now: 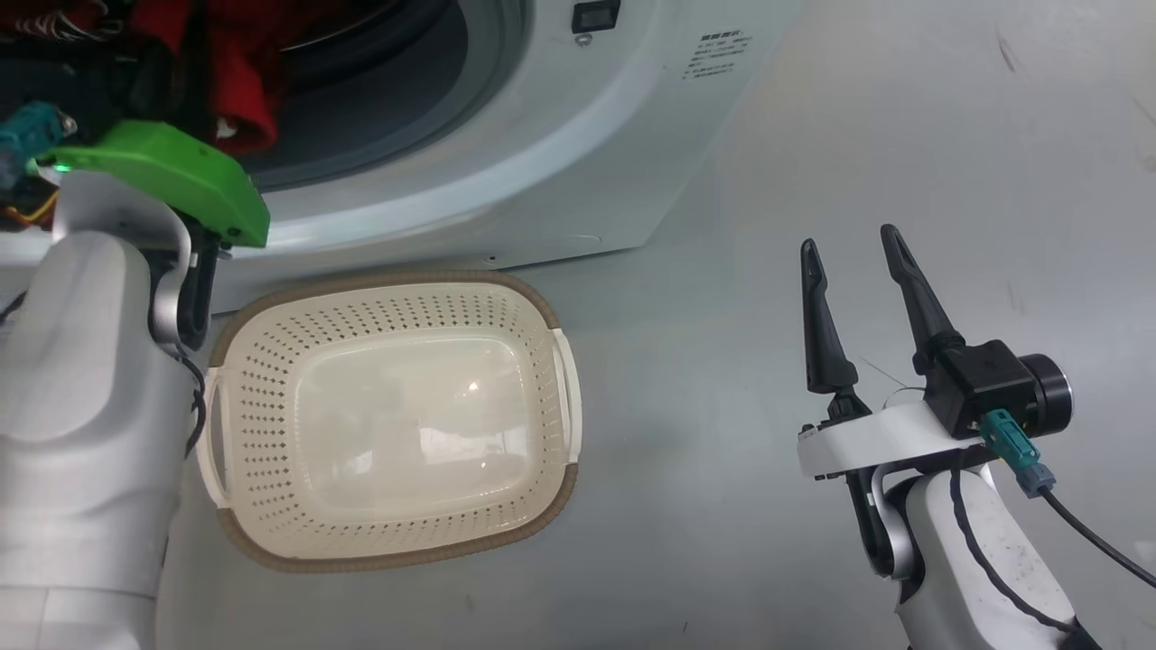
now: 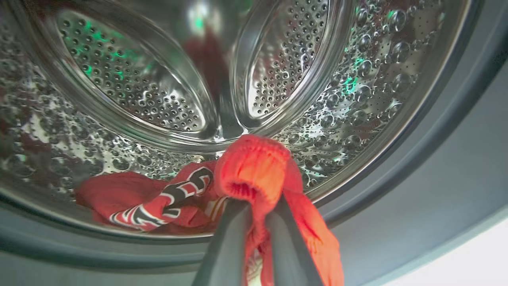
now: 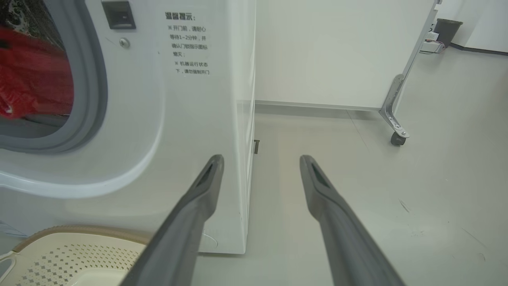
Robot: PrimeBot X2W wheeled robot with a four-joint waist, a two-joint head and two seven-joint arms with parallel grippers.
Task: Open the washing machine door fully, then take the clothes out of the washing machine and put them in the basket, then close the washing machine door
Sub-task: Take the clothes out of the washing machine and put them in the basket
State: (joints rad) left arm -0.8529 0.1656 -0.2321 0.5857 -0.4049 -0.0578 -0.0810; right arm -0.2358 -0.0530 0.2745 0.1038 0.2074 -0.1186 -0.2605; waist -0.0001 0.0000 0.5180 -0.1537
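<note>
The white washing machine point(image 1: 560, 162) stands with its mouth uncovered; the washing machine door is out of view. In the left wrist view my left gripper point(image 2: 256, 198) is inside the steel drum point(image 2: 131, 79), shut on a bunched fold of the red clothes point(image 2: 254, 171). The rest of the cloth trails over the drum's lower lip. From the head view the clothes point(image 1: 239, 81) hang at the opening above my left forearm. The cream basket point(image 1: 542, 325) sits on the floor below the opening, nothing in it. My right gripper point(image 1: 853, 253) hovers open to the basket's right, holding nothing.
The grey rubber gasket point(image 3: 95, 87) rings the opening. Grey floor point(image 1: 903, 135) spreads to the right of the machine. Further off, a metal frame leg on a castor point(image 3: 393, 119) and a dark bin point(image 3: 446, 31) stand by the white wall.
</note>
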